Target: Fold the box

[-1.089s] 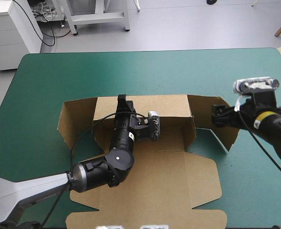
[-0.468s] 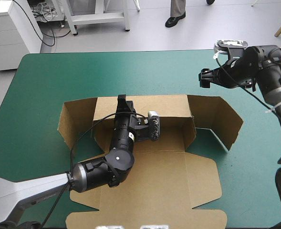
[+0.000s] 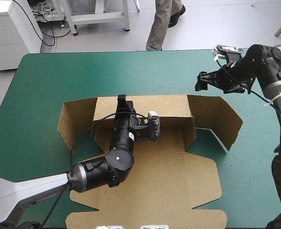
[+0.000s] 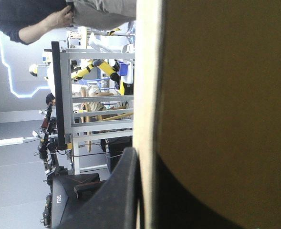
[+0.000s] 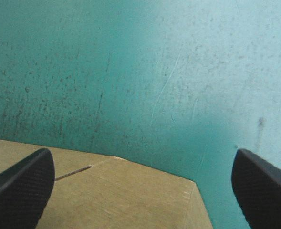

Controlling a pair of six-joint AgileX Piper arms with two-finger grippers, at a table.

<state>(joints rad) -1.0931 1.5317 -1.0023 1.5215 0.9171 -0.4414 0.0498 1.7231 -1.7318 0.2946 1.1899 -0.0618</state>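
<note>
Table [image 3: 49,71] — teal-green cover, fills most of the high view. The box [image 3: 178,186] lies at its centre and reaches toward 6 o'clock: a cut sheet of brown board, partly set up. The broad lid panel lies flat on the cover on the 6 o'clock side, its corners rounded. The back wall [image 3: 164,106] is raised along the 12 o'clock side of the tray floor. The left flap [image 3: 71,119] stands angled at 9 o'clock. The right flap [image 3: 221,119] stands angled at 3 o'clock, with a short inner wall just inside it.

The left arm enters from about 7 o'clock and crosses the lid panel and the tray floor. The left gripper [image 3: 122,100] sits on the top edge of the back wall, toward that wall's 9 o'clock end. Its wrist view shows the board's pale cut edge running between the two black fingers [image 4: 114,191], one on each face, all but closed — clamped on the box.

The right gripper [image 3: 200,81] hangs at about 2 o'clock from the box's centre. It is apart from the board, on the 12 o'clock side of the right flap. In its wrist view the two black fins stand wide apart. Under them is a corner of brown board, ahead of them bare cover with fine scratches
</note>
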